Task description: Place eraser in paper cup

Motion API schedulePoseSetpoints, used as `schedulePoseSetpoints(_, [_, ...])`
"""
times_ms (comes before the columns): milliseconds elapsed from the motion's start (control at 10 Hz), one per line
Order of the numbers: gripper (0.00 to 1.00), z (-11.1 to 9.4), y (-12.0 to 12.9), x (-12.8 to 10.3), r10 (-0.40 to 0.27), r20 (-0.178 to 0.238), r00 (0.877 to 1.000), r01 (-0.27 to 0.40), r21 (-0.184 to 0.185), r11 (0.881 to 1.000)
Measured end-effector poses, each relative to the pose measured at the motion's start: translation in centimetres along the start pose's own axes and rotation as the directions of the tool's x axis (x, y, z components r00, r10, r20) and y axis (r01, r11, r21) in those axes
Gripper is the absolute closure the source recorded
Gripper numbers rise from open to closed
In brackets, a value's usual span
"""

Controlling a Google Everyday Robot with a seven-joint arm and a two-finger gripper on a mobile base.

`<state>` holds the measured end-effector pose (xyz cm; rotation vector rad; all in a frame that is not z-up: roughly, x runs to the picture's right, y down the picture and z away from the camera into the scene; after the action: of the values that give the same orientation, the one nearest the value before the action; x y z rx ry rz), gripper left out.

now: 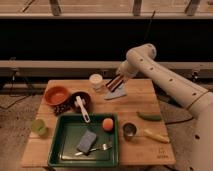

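Beside the paper cup (96,80), the end effector (121,78) is shut and empty (apparently tilted).

No legible text or labels, small dark print (161,156) on table (145,100) corner (cannot be read)

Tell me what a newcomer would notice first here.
The big white arm reaching in from the right, its striped tool shut and empty just right of the paper cup near the table's back edge. Next, the green tray at the front, holding a sponge, a fork and an orange ball.
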<state>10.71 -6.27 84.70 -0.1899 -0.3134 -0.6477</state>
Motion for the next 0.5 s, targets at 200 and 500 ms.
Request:
schedulePoseSetpoints(200, [1.0,0.1,-0.1,-0.1,-0.004,-0.003,1.0,0.004,0.004,1.0])
schedulePoseSetpoints(500, [1.0,1.4,-2.6,1.4,-0.019,-0.085,0.996,0.027,0.094,0.995])
